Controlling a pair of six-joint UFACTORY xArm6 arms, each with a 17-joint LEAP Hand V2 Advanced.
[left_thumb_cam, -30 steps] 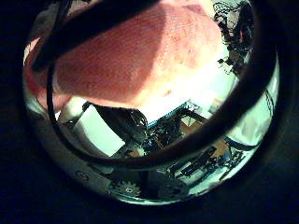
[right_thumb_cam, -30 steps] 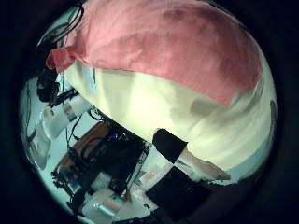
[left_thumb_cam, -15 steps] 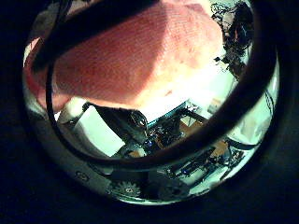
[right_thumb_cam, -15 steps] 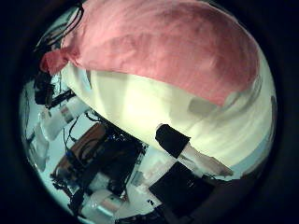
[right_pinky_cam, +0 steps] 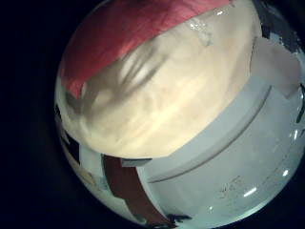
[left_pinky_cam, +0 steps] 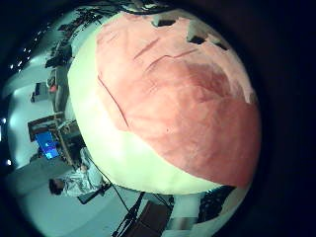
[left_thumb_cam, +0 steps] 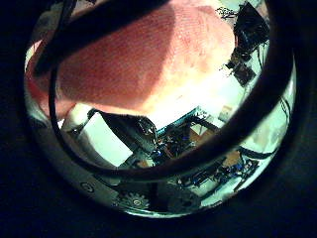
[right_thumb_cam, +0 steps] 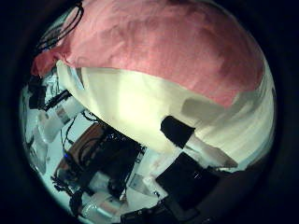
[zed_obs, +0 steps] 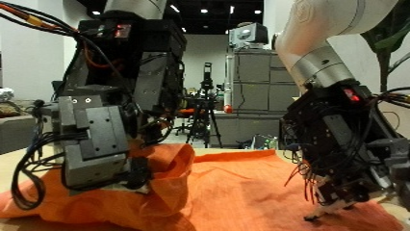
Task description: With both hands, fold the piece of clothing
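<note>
- Barely anything has shifted since a moment ago: both palm views keep the same cloth, only slightly reframed, so the fold looks paused, not advancing.
- Left hand [zed_obs: 109, 135] presses into a raised ridge of the cloth; whether it grasps it cannot be told.
- Right hand [zed_obs: 336, 154] hangs with fingertips at the fabric, grip unclear.
- Rumpled orange-red woven garment [zed_obs: 231, 192] lies spread across the pale tabletop [right_thumb_cam: 149, 107].

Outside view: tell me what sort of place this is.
Probably a robotics lab or workshop: grey metal cabinets stand behind the table, ceiling spotlights light an open room, and two robot hands, left and right, work over an orange cloth.
</note>
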